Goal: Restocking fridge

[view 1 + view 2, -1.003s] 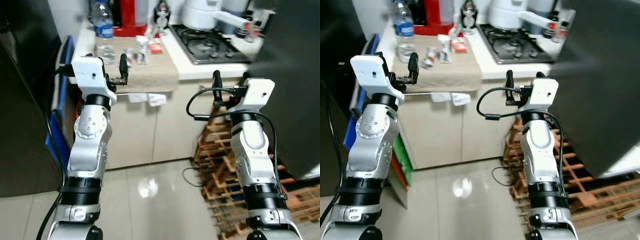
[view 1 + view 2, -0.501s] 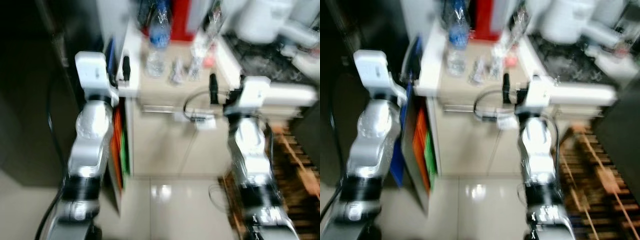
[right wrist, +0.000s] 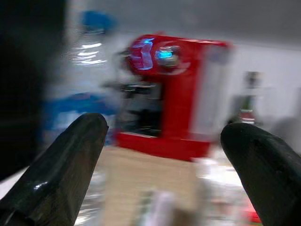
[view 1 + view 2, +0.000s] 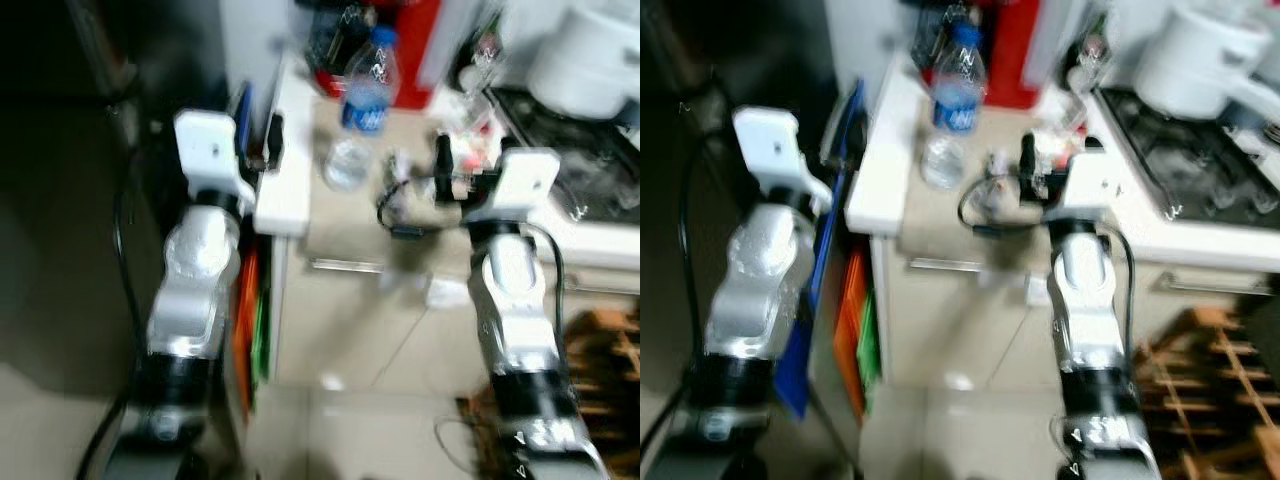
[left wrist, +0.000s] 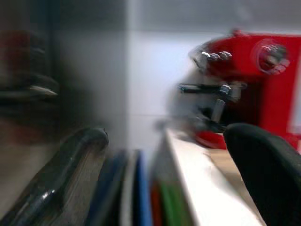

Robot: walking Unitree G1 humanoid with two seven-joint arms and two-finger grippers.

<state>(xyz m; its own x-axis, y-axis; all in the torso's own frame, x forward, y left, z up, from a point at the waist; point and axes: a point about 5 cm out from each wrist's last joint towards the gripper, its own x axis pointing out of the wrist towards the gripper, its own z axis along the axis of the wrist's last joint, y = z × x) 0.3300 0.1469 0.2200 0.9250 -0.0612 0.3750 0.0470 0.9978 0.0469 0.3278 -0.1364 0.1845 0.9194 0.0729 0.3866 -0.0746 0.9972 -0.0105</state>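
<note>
Both arms raised in front of a kitchen counter, everything smeared by motion.

From the head cameras, a clear water bottle (image 4: 366, 105) with a blue cap and label stands upright on the beige counter (image 4: 340, 205), near its left edge, with a red coffee machine (image 4: 1012, 50) just behind it and a white pot (image 4: 1193, 62) on the gas hob (image 4: 1185, 175) off to the right. The left gripper (image 4: 268, 140) hangs just beside the counter's left edge; the right gripper (image 4: 443, 165) hovers over the counter, right of the bottle and apart from it. Left wrist view: the two black fingers (image 5: 54, 181) stand spread with nothing between them, the red machine ahead. Right wrist view: fingers (image 3: 63, 162) likewise wide apart and empty, the bottle and red machine beyond them.
</note>
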